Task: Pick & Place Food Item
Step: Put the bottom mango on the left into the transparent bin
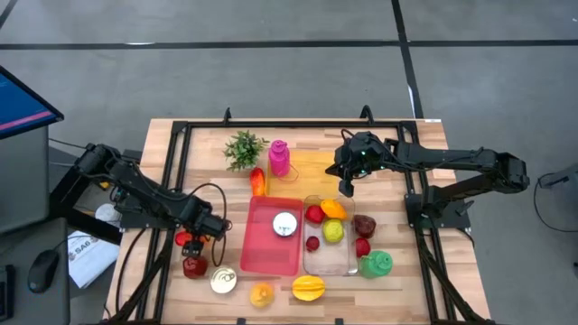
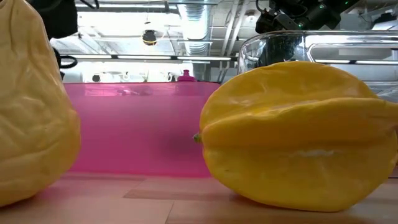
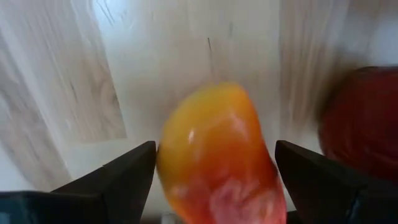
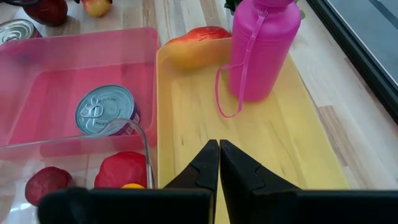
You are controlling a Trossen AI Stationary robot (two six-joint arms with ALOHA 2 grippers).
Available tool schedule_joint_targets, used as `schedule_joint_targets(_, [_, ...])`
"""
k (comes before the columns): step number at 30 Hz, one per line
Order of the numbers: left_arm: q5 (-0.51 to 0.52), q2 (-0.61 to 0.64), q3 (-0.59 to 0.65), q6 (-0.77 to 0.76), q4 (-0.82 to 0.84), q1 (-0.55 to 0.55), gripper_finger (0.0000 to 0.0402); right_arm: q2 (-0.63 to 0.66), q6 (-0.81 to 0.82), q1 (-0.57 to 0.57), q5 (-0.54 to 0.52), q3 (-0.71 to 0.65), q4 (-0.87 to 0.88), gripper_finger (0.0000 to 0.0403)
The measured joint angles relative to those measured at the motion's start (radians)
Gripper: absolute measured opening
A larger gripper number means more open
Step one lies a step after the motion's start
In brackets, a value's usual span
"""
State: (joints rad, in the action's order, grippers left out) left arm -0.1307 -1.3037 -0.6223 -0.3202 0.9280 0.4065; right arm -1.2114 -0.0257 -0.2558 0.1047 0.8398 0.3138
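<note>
Orange-red fruit [image 3: 217, 155] sits on the table between the left gripper's [image 1: 191, 239] spread fingers, ungripped. Risk: closing off-centre squirts it toward the dark red fruit [image 3: 364, 121] beside. Right gripper [image 4: 219, 163] pinched together over yellow tray [image 4: 273, 137].

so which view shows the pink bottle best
The right wrist view: the pink bottle stands large and unobstructed at the far end of the yellow tray, strap loop visible. The high view shows it small from above. The low view shows only its cap above the pink bin. The left wrist view misses it.
</note>
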Motion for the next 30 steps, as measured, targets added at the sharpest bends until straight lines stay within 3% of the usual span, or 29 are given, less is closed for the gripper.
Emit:
schedule_joint_targets(7, [0.0, 0.0, 0.019, 0.0, -0.014, -0.004, 0.0303, 0.0, 0.0, 0.0, 0.0, 0.0, 0.0, 0.0011])
schedule_joint_targets(15, [0.0, 0.001, 0.019, -0.016, -0.037, -0.004, 0.0235, 0.0, 0.0, 0.0, 0.0, 0.0, 0.0, 0.0011])
schedule_joint_targets(19, [0.009, 0.001, 0.017, -0.024, -0.051, -0.004, 0.0232, 0.0, 0.0, 0.0, 0.0, 0.0, 0.0, 0.0011])
schedule_joint_targets(23, [0.078, 0.002, -0.004, -0.011, -0.056, -0.006, 0.0244, 0.0, 0.0, 0.0, 0.0, 0.0, 0.0, 0.0011])
schedule_joint_targets(30, [0.244, 0.002, -0.08, 0.028, -0.057, -0.078, 0.0228, 0.0, 0.001, 0.0, 0.0, 0.0, 0.0, 0.0011])
